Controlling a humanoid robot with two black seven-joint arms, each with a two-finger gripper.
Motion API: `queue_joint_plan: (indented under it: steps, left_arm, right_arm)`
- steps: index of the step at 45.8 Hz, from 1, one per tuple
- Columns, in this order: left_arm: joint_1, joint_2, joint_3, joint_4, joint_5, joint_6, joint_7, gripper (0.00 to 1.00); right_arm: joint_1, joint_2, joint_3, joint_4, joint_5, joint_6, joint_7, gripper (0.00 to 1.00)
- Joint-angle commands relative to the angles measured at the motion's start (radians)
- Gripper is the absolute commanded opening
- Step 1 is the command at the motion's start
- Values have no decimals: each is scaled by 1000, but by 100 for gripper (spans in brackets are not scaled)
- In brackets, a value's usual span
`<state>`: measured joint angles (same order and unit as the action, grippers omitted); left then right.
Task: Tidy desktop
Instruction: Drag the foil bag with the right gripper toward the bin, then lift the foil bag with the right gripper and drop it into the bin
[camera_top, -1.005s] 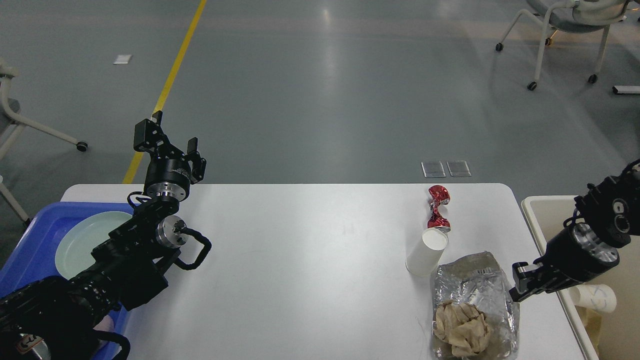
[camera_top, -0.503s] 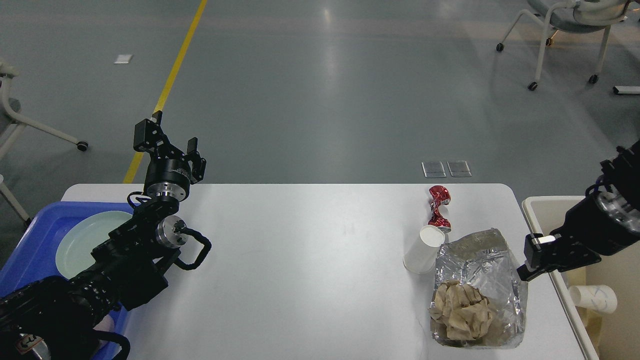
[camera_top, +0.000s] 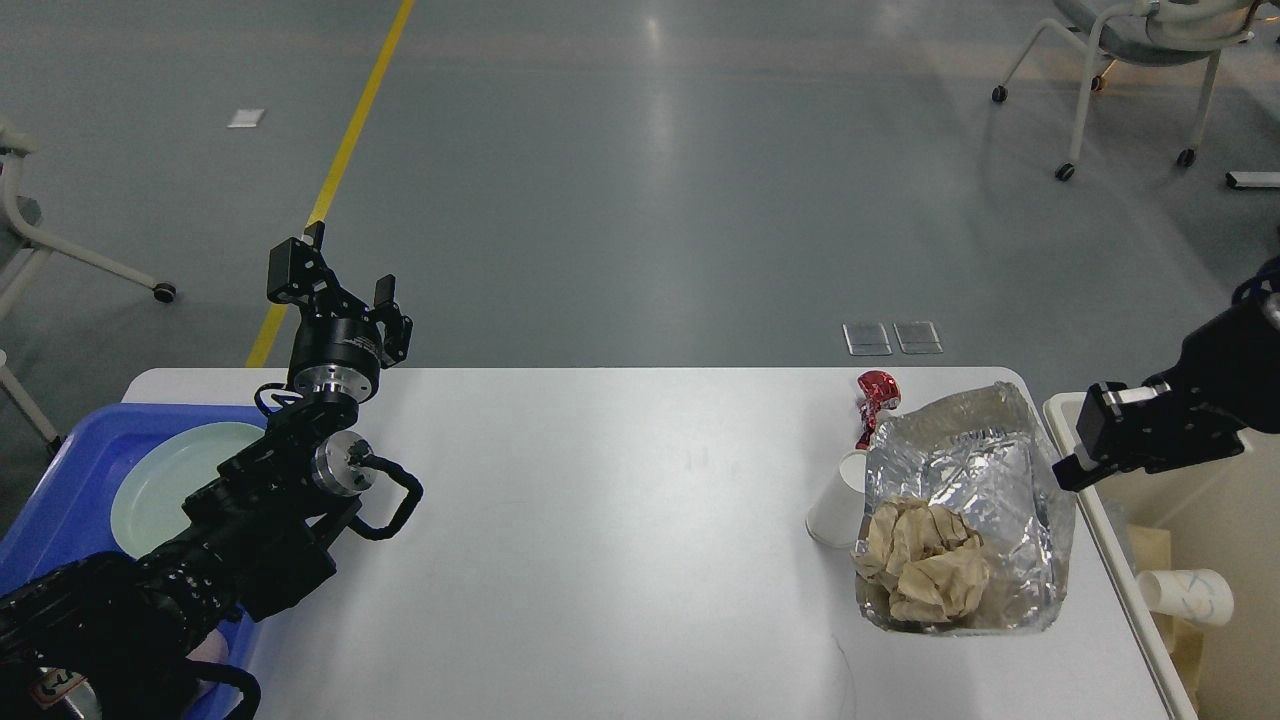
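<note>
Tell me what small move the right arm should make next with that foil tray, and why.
Probably carry the foil tray a little further right, over the beige bin. The right gripper grips the tray's right edge, the tray is tilted up off the desktop with crumpled brown paper inside, and part of it hangs over the table, so tipping now could spill.

A lab or workshop hall: grey floor (camera_top: 650, 200), yellow floor line (camera_top: 340, 160), wheeled chair (camera_top: 1130, 60).

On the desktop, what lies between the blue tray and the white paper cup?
Nothing: in the head view, the desktop is bare between the blue tray and the white paper cup.
</note>
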<state>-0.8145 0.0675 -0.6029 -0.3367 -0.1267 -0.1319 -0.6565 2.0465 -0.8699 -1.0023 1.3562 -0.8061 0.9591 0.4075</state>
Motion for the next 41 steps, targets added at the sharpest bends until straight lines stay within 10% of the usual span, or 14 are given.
queue_joint_plan:
  steps: [1, 41]
  left_arm:
    - [0, 0, 0, 1, -1, 0, 0, 100]
    - [0, 0, 0, -1, -1, 0, 0, 100]
  right_arm:
    - [64, 0, 8, 0, 7, 1, 27, 0]
    - [277, 12, 248, -75, 380, 1, 27, 0]
